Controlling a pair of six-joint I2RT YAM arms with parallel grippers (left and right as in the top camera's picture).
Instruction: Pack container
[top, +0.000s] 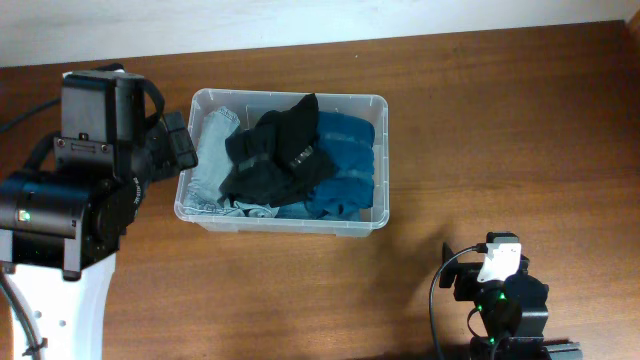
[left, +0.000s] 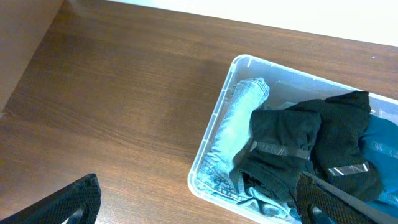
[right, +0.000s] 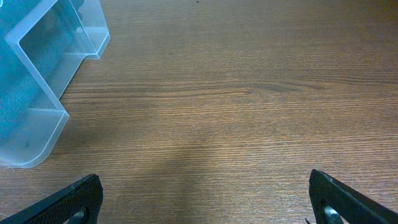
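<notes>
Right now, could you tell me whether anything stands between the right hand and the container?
Nothing visible does. The right hand is open and empty. In its wrist view only bare table lies between it and the container. The overhead view shows no object on that stretch of wood either.

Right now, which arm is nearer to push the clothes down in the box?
Probably left. The left hand, open, is right beside the container, close to the black garment heaped on top. The right hand, also open, sits farther off over the table.
</notes>
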